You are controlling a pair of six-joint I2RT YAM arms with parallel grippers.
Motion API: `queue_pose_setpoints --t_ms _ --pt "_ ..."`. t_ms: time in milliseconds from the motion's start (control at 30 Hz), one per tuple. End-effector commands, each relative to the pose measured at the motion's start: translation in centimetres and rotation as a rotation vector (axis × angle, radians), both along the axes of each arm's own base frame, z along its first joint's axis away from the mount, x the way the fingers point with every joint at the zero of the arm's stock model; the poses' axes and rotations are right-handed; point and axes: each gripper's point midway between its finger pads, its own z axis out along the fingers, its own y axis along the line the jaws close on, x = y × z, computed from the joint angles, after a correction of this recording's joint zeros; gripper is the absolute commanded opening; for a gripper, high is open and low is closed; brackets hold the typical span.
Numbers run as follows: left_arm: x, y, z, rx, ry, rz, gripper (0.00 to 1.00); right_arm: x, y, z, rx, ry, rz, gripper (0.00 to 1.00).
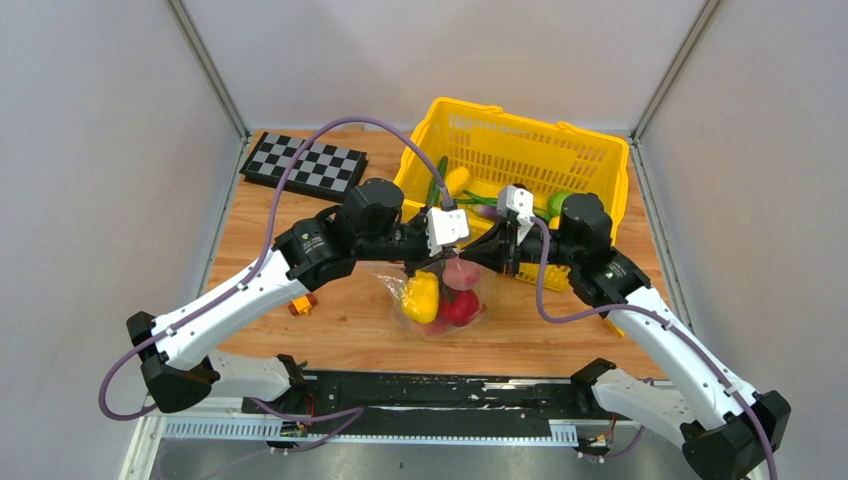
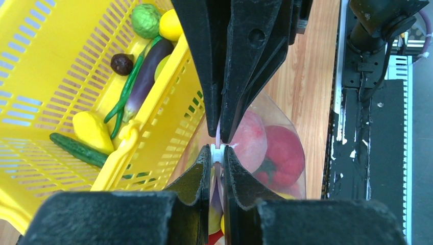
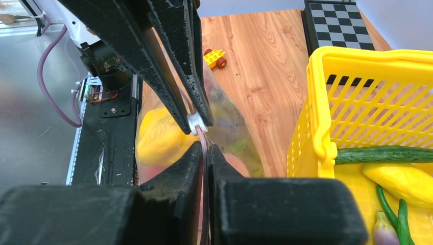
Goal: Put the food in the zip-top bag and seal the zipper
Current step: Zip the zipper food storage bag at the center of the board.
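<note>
Basket [image 1: 590, 160]: yellow. Checkerboard [image 1: 305, 165]: black-and-white squares. Table [image 1: 340, 320]: light wood grain. Bag [image 2: 275, 109]: clear. Inside: yellow pepper [image 1: 422, 297], red round piece [image 1: 460, 307], pink round piece [image 1: 460, 273]. Zipper strip [image 2: 218, 133] pink; slider [image 2: 217, 153] white.

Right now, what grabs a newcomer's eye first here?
The left hand and right hand meet tip to tip mid-table, both pinching the zipper of the zip-top bag. Inside it show yellow, red and pink food; the yellow basket behind holds more.
</note>
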Motion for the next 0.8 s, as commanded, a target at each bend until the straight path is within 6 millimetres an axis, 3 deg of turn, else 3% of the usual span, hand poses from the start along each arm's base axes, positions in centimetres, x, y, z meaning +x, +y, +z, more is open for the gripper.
queue_pose_setpoints --t_ms 0,100,400,767 --pt "0.1 0.3 2.4 -0.069 -0.054 0.012 0.00 0.2 -0.3 1.2 0.029 -0.070 -0.027 0.06" --pt "0.1 1.0 2.3 -0.064 -0.060 0.036 0.00 1.0 -0.7 1.2 0.035 -0.080 -0.086 0.00" --pt "0.0 3.5 -0.5 -0.010 -0.033 0.124 0.00 2.9 -1.7 1.3 0.059 -0.085 -0.231 0.00" --pt "1.2 7.3 0.1 -0.008 -0.089 0.261 0.00 2.2 -1.9 2.0 0.071 -0.100 -0.221 0.00"
